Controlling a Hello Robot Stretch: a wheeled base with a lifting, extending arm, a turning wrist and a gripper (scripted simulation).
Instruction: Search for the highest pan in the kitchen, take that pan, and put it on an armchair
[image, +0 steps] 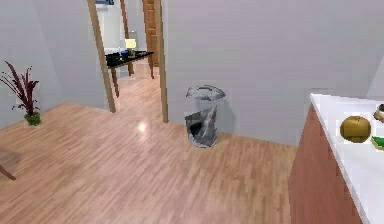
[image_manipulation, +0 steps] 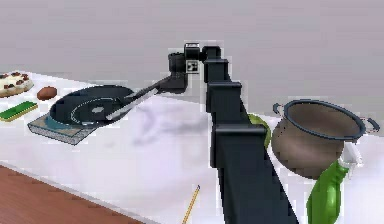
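Note:
A dark round pan (image_manipulation: 90, 104) rests on a flat grey square base (image_manipulation: 55, 128) on the white countertop (image_manipulation: 150, 150), at the arm side view's left. A thin dark handle runs from the pan toward the gripper. The arm's dark bar (image_manipulation: 232, 130) rises from the bottom edge to the two white squares (image_manipulation: 192, 55). Left of them is the gripper (image_manipulation: 128, 104), with the pan's thin handle reaching down-left from it. The pan lies on a surface right at the fingers, so I cannot tell whether the gripper holds anything.
A brown pot (image_manipulation: 315, 135) with pale handles and a green bottle (image_manipulation: 330, 190) stand right of the arm. A plate of food (image_manipulation: 12, 82), a brown lump (image_manipulation: 47, 93) and a pencil (image_manipulation: 190, 205) lie on the counter. Ahead are a wire bin (image: 205, 117), a doorway (image: 130, 50), a red-leaved plant (image: 25, 92) and the counter's corner (image: 335, 150).

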